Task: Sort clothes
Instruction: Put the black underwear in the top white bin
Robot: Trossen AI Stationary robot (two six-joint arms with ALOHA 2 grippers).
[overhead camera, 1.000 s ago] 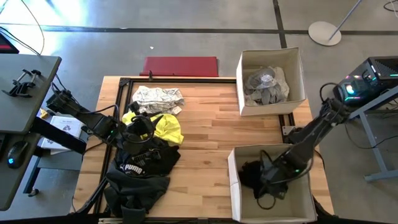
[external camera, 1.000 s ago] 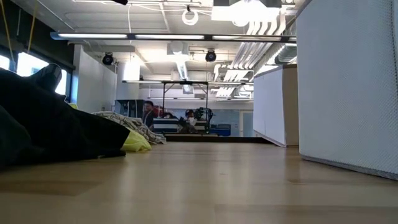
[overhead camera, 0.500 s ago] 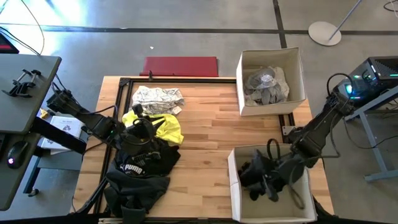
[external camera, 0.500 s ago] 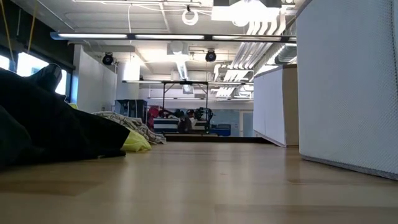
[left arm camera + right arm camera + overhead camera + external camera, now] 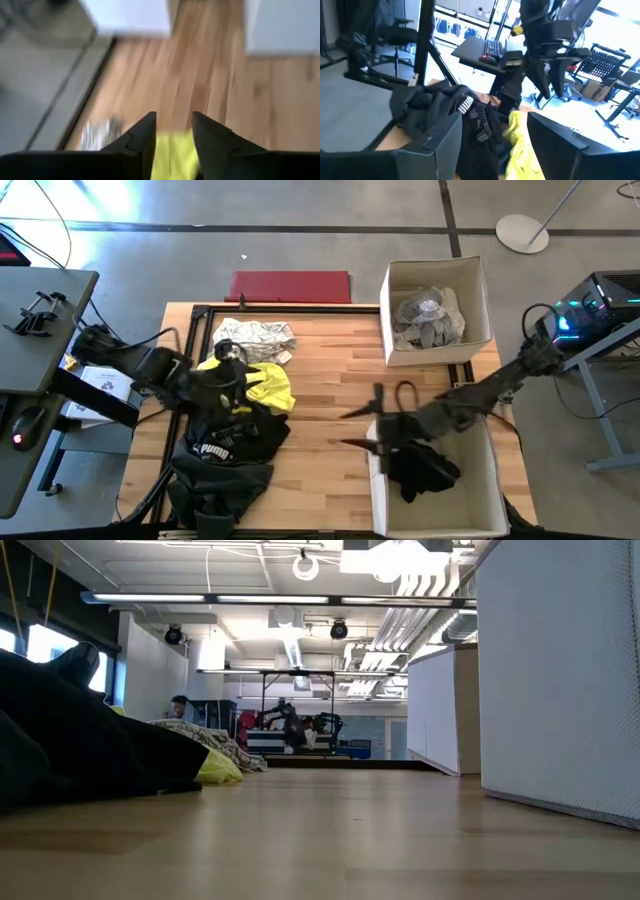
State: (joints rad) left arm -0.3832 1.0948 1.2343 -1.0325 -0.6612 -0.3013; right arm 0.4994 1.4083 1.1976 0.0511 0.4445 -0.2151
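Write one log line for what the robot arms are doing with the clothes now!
left gripper: open, at neon yellow garment | right gripper: open, empty, beside near box | black garment: in near box

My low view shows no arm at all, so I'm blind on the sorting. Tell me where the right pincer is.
Observer: The right pincer is open and empty above the table, at the left wall of the near white box.
Operator: Report what's in that box.
Observer: A black garment lies in it.
Operator: Now give me the left arm.
Observer: The left pincer is over the neon yellow garment in the clothes pile.
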